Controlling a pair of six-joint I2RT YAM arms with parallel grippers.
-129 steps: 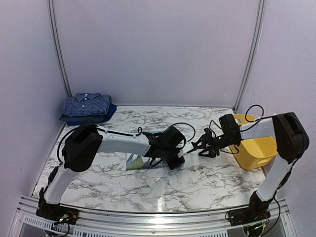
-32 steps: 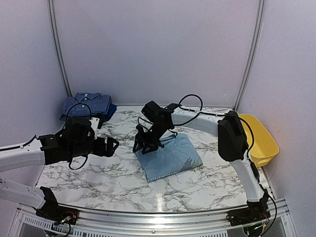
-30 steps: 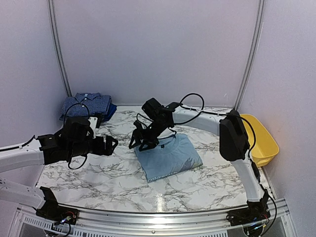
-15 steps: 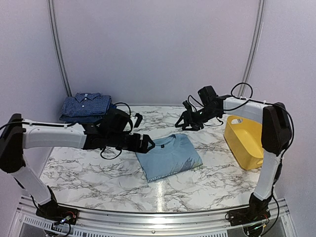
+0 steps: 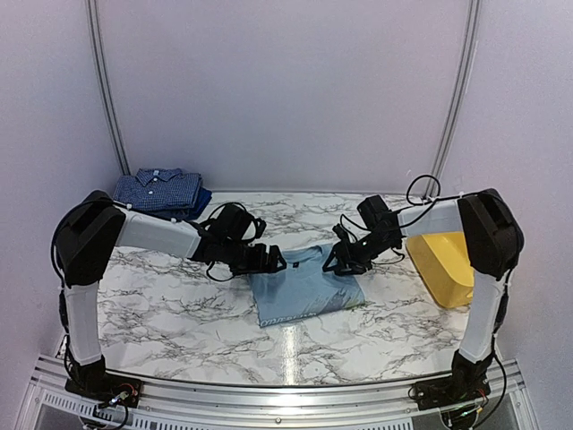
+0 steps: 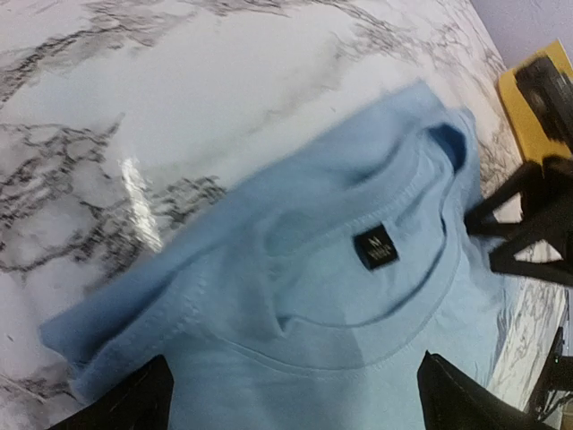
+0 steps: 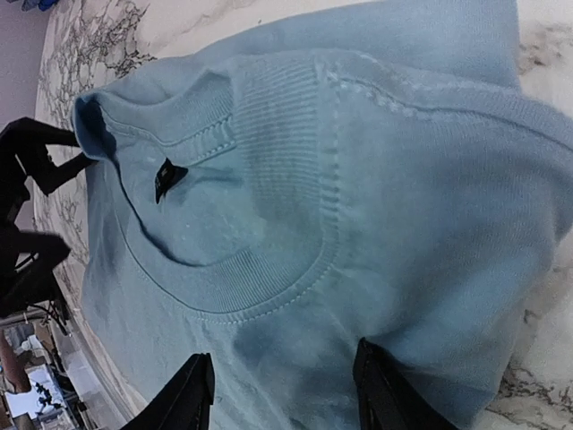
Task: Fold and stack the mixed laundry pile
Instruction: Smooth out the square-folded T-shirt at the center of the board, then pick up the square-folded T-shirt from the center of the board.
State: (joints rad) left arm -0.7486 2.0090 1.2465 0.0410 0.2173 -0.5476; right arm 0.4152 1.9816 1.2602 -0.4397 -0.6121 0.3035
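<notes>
Right pincer (image 5: 333,265) back; T-shirt (image 5: 300,291) on marble (image 5: 179,297)

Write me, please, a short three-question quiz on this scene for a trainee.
1. True or false: the left gripper and the right gripper are both open.
2. Where does the T-shirt lie? A: in the tub. B: flat between the two grippers. C: held in the air.
3. What tops the stack in the far-left corner?
Key: 1 true; 2 B; 3 the check shirt.
</notes>
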